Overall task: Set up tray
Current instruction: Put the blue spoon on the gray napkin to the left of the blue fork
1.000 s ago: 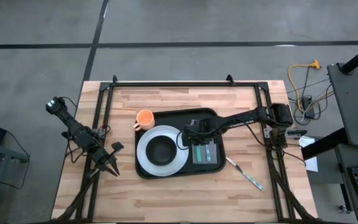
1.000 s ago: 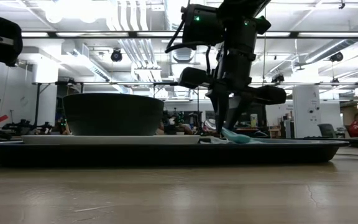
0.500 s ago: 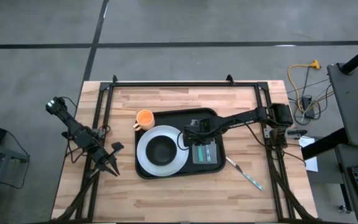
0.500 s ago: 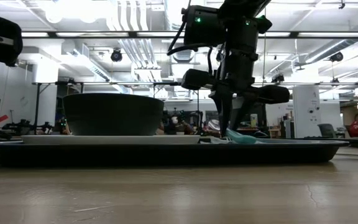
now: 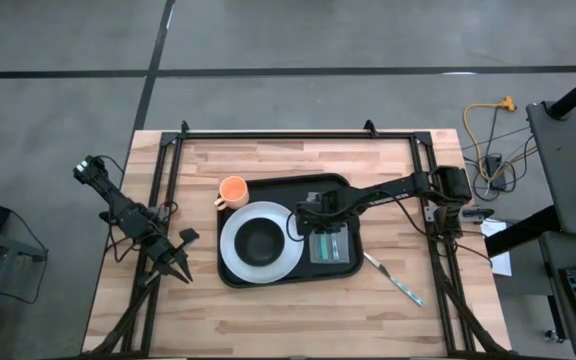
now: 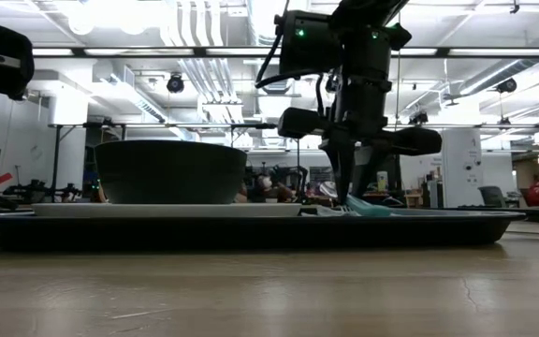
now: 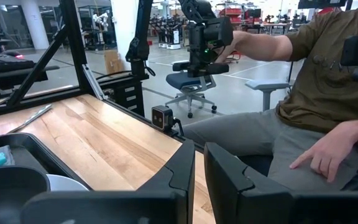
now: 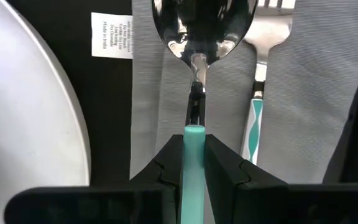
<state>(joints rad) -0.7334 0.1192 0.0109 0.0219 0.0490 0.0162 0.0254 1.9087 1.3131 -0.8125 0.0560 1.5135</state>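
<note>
Wooden table [image 5: 268, 310], tray [image 5: 278, 190], right gripper [image 8: 194, 146] pinching spoon [image 8: 201, 31] in wrist view, left gripper [image 7: 197, 171] closed, empty

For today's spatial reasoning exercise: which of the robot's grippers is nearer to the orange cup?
Right. The right gripper is over the tray, shut on a spoon, somewhat right of the orange cup. The left gripper waits near the table's left edge, slightly farther away.

In the right wrist view the spoon [image 8: 201, 37] loses its bowl tip past the frame, and the fork [image 8: 258, 93] shows only partly. From overhead, the cutlery on the napkin [image 5: 330, 243] is too small to distinguish. The seated person [image 7: 291, 118] is cut off at the shoulders.
</note>
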